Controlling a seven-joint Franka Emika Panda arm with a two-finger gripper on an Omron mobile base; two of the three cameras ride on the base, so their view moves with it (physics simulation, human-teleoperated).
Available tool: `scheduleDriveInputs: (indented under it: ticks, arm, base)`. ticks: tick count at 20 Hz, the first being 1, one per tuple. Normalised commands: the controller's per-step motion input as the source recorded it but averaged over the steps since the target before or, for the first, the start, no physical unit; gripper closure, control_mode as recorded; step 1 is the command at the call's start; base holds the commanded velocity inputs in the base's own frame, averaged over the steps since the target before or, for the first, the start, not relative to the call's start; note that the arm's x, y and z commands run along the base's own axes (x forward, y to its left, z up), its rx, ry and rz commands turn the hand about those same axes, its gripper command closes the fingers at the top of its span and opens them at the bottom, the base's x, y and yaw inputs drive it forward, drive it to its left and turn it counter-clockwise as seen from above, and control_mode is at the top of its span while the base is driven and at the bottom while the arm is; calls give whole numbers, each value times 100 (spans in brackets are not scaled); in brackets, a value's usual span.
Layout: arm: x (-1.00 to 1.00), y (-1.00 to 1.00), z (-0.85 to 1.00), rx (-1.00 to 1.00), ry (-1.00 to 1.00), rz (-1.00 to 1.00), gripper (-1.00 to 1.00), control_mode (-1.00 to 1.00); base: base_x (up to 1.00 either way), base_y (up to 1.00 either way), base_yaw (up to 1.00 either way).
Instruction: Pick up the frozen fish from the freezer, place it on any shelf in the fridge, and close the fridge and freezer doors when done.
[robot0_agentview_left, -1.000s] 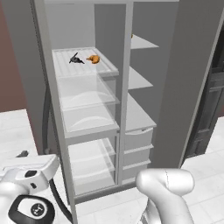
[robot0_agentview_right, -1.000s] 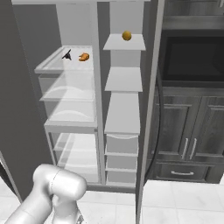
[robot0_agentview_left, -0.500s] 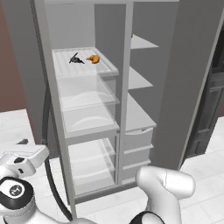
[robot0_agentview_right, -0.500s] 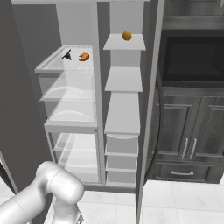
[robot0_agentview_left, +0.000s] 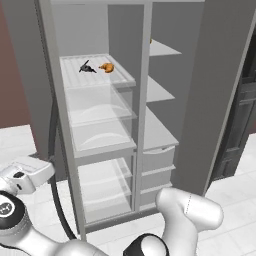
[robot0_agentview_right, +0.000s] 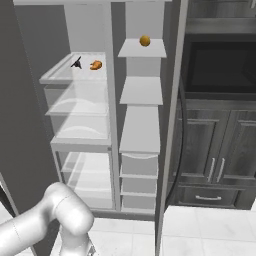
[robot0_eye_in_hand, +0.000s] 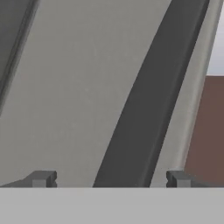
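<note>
Hand (robot0_eye_in_hand: 109, 178) wide open, empty, fingertips either side of dark door handle (robot0_eye_in_hand: 148, 100).

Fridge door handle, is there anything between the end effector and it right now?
Nothing visible. In the hand view the open end effector faces the fridge door straight on, and its dark curved handle runs up between the two fingertips, with no other object in front of it.

Even, diffuse rendered light, moderately bright, without glare or hard shadows. Base views stay fairly sharp; the hand view looks soft and blurry close ahead of the fingertips (robot0_eye_in_hand: 43, 178).
</note>
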Motion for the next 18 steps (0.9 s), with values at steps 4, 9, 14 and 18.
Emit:
scheduleDriveInputs:
  ticks: [4,9,14,18]
  arm:
    - [13,-100,9,0,-1,-9,-100,-100]
    - [46,-100,9,0,0,-9,-100,-100]
    - [61,-100,25,0,0,-10,-100,-100]
    - [63,-100,34,0,-4,-6,-100,-100]
  base:
    - [0,0,0]
    - [0,0,0]
    - [0,0,0]
    - [0,0,0]
